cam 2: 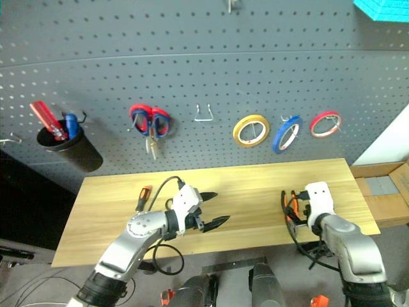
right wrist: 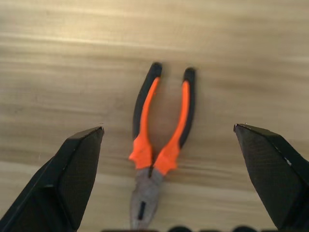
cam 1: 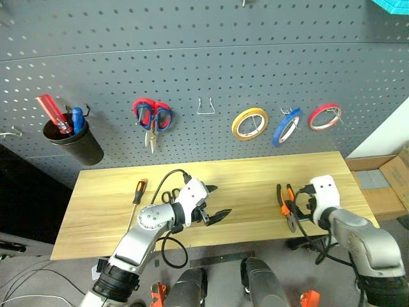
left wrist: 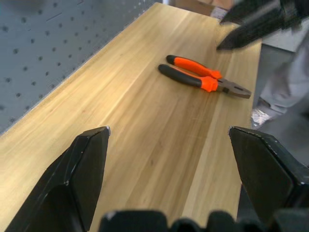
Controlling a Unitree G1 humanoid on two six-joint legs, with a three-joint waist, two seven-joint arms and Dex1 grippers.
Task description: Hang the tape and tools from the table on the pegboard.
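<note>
The blue tape hangs on the dark grey pegboard, between a yellow roll and a red roll. Further left on the board hang red-and-blue-handled scissors. A black cup is fixed at the board's left end; it holds a red-handled screwdriver and a blue-handled tool, both standing handle-up.

On the light wood surface the orange-and-black pliers lie flat near the right end, handles towards the pegboard. The right pincer hovers over them with its fingers spread wide, gripping nothing. The orange-and-black screwdriver lies near the left end, and the small black scissors sit just beside the left arm. The left pincer is open and empty above the surface's middle.
</note>
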